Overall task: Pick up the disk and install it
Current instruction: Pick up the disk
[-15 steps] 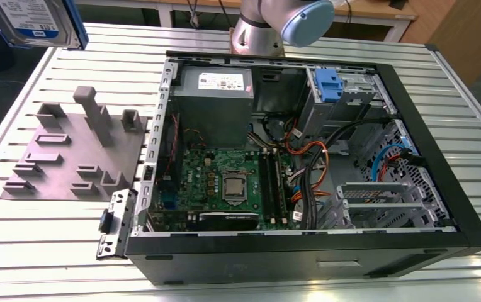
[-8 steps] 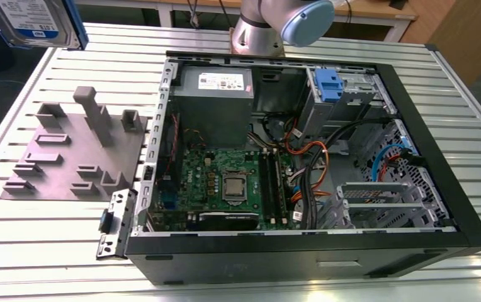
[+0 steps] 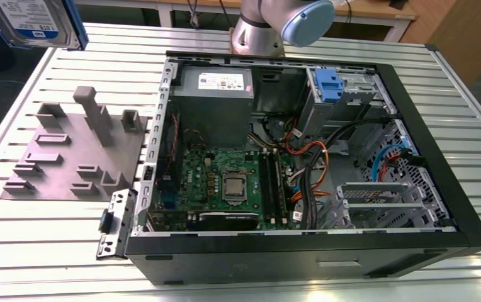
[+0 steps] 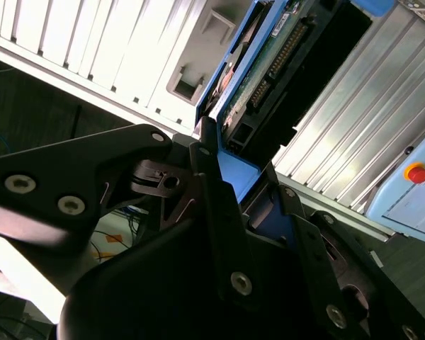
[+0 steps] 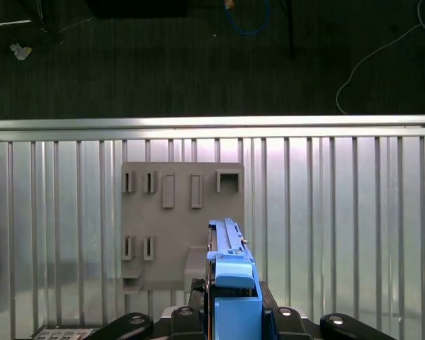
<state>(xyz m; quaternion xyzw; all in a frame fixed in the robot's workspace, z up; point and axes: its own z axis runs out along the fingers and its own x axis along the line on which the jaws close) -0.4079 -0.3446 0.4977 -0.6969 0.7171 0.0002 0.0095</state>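
Gripper [image 4: 239,152] is pinched shut on the disk [image 3: 34,22], a flat rectangular silver metal hard drive with a white-and-blue label and a blue plastic bracket round its edges. The jaws grip one end. The disk's long axis runs straight out past the fingertips. It shows edge-on in the first wrist view. Pad contact is partly hidden, so grip depth is a guess.

The disk is aloft, outside the open black computer case [image 3: 308,242], off the case's side at the exterior view's left. It hangs above the grey moulded fixture plate [image 3: 56,157]. The small blue plastic latch [image 3: 328,85] sits at the case's far corner, towards the exterior view's right. Not installed yet.
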